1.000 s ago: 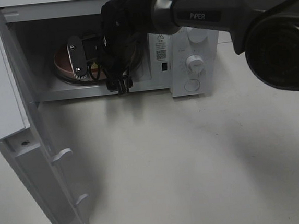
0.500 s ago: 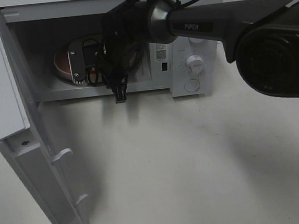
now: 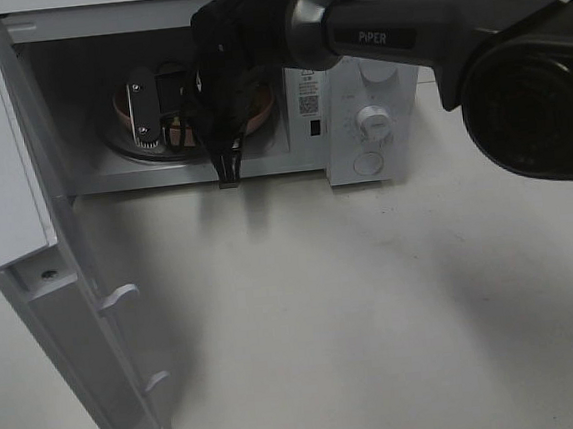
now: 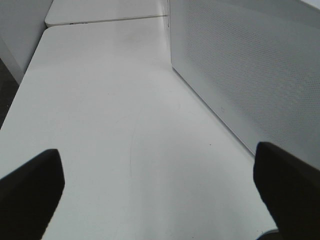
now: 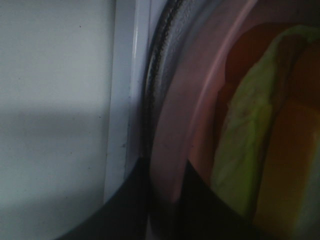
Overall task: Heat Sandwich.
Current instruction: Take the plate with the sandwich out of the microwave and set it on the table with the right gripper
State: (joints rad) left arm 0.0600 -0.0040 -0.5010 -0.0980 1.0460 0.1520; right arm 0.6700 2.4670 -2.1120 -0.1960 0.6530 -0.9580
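The sandwich (image 5: pixel 245 150), with pale green filling and orange-brown crust, lies on the round pink plate (image 5: pixel 175 125) in the right wrist view. In the exterior high view the plate (image 3: pixel 260 104) is inside the open microwave, and my right arm hides the sandwich. My right gripper (image 5: pixel 165 205) is shut on the plate's rim; in the exterior high view it (image 3: pixel 153 126) reaches into the cavity. My left gripper (image 4: pixel 160 195) is open and empty over the bare table, beside the microwave's open door.
The microwave door (image 3: pixel 38 246) stands swung out to the left. The control panel with its knobs (image 3: pixel 372 122) is to the right of the cavity. The glass turntable's edge (image 3: pixel 120 149) shows under the plate. White table (image 3: pixel 376 317) lies in front.
The plate has moved right and deeper into the cavity, from the left part toward the middle of the turntable. My right gripper has gone with it, still shut on the rim.
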